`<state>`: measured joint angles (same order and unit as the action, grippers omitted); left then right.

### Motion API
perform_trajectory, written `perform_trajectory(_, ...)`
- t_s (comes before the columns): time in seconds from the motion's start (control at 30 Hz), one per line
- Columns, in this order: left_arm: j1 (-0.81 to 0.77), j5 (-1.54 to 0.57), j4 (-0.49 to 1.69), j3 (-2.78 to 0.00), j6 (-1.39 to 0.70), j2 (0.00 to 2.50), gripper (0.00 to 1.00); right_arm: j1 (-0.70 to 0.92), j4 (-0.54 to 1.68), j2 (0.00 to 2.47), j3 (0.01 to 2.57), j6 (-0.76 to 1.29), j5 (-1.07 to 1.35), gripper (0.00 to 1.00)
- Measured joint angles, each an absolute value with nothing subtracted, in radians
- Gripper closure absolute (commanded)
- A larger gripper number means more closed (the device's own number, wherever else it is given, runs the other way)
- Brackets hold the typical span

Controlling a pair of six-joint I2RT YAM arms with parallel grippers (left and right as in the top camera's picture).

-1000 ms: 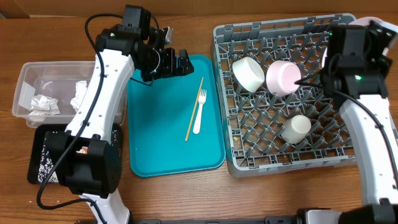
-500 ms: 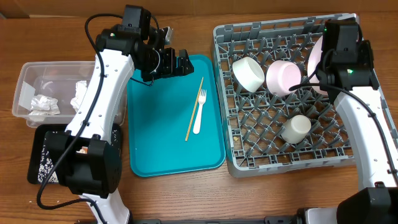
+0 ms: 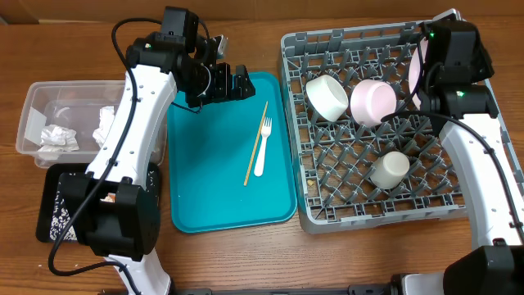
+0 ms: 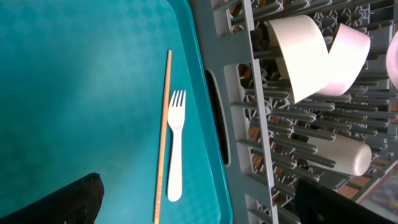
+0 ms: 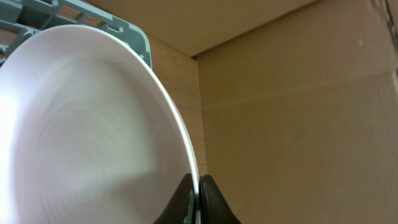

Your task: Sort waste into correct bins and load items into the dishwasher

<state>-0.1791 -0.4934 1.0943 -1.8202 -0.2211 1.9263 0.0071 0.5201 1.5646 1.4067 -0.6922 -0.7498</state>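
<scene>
The pink plate (image 5: 87,124) has been carried toward the far corner of the rack (image 3: 327,205), clamped in the right fingers (image 5: 211,199), left fingers (image 3: 243,82) apart; fork (image 3: 262,152) and chopstick (image 3: 255,156) are left unloaded.

Pink plate (image 3: 416,72) mostly behind right arm (image 3: 479,156); black tray (image 3: 47,197) half under left arm (image 3: 123,217).

fork (image 3: 260,160) beside chopstick (image 3: 255,143) on tray (image 3: 205,164), bowls (image 3: 327,96), cup (image 3: 390,170) in rack (image 3: 368,206)
</scene>
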Motion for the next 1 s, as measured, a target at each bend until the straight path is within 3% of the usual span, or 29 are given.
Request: perform_trajectory(1.0, -0.179, -0.493, 1.094, -1.82, -0.221, 1.926, 0.0, 0.007, 0.488, 1.666, 1.404, -0.79, -0.702, 0.93)
